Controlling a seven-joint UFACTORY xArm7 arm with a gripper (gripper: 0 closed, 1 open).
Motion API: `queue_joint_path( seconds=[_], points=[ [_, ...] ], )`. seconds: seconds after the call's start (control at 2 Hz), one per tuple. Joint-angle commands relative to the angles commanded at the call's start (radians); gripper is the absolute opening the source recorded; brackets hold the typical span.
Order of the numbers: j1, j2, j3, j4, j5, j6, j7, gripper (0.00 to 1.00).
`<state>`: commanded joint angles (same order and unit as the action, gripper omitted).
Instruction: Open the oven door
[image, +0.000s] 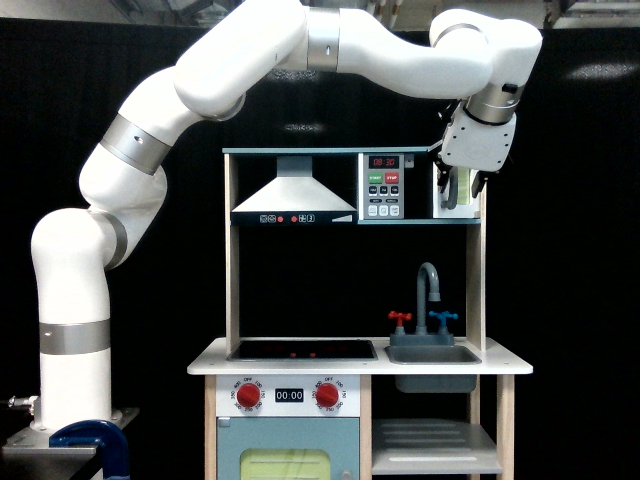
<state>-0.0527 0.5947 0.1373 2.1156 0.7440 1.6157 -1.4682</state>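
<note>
The oven door is the small white-framed door at the top right of the toy kitchen, with a pale yellow-green window and a grey bar handle. A dark gap shows between the door's left edge and the control panel, so the door stands swung out. My gripper hangs in front of the door's upper part, pointing down and open. One finger is by the handle, the other near the right post.
Below the shelf are a grey faucet, a sink and a black hob. A range hood hangs left of the panel. A larger blue-grey door with a yellow window sits at the bottom. A blue clamp is by the arm's base.
</note>
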Motion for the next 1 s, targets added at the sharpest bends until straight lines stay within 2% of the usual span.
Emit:
queue_joint_path(
  seconds=[0.5, 1.0],
  points=[
    [-0.034, -0.059, 0.017, -0.094, -0.004, -0.015, -0.034, 1.00],
    [-0.193, -0.285, -0.008, -0.469, 0.000, -0.002, -0.256, 1.00]
  ],
)
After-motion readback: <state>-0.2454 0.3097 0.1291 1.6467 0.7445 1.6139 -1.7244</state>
